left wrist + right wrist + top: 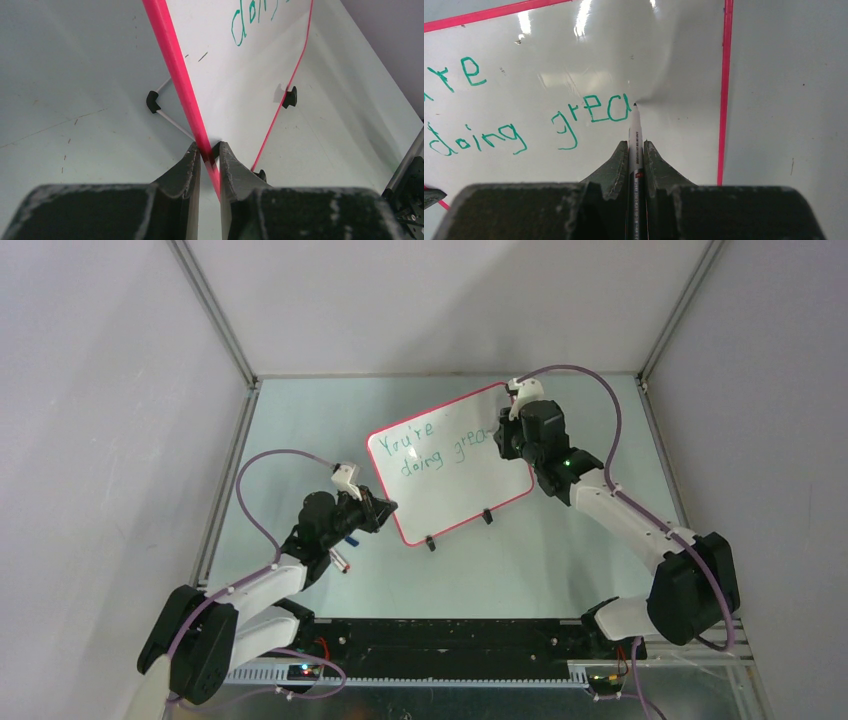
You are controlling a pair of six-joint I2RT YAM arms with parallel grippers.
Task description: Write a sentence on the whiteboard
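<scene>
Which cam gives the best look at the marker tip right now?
Right wrist: the marker, clamped in the right end effector, has its tip at the whiteboard just past the green "grea". Top external hides it behind the arm; left wrist shows no marker.

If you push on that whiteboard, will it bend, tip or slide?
Probably stiff: the whiteboard shows no bend where the marker touches. Alone it would likely tip, standing on small clip feet; the left gripper pinching its rim steadies it. The glossy face looks slippery.
</scene>
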